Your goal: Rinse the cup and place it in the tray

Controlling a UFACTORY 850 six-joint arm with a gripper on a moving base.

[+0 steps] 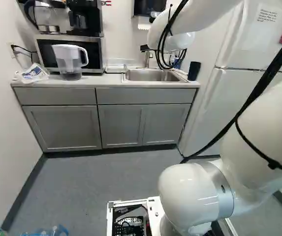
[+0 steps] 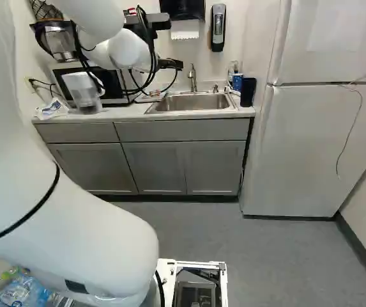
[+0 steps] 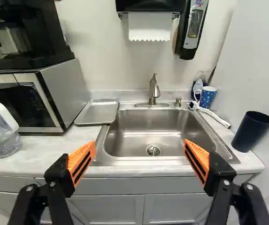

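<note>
- Cup: blue cup with pale dots [image 3: 208, 96] on the counter, just beside the sink's back corner on the refrigerator side; contents cannot be made out.
- Second vessel: dark tumbler [image 3: 251, 132], upright between sink and refrigerator; its interior is too dark to read.
- Tray: shallow metal tray [image 3: 98, 112], flat on the counter between microwave [image 3: 61, 89] and sink [image 3: 197, 136]; bare metal shows inside.
- Pitcher [image 1: 69, 59]: clear body, white top and handle, standing in front of the microwave; contents uncertain.
- Sink: metal basin, round drain [image 3: 153, 150] visible, faucet [image 3: 154, 89] at its back edge.
- Gripper [image 2: 173, 64]: raised near the sink in the right base view. Wrist view shows the two fingers spread wide apart, orange pads [image 3: 81, 161] facing across the gap.
- Surface: pale counter [image 3: 35, 152] above gray cabinets [image 1: 62, 128]; a white packet [image 1: 32, 73] lies near the pitcher.
- Room: white refrigerator [image 2: 326, 147] beside the counter; paper towel dispenser [image 3: 149, 5] and soap dispenser [image 3: 193, 29] on the wall; gray floor [image 1: 91, 179].
</note>
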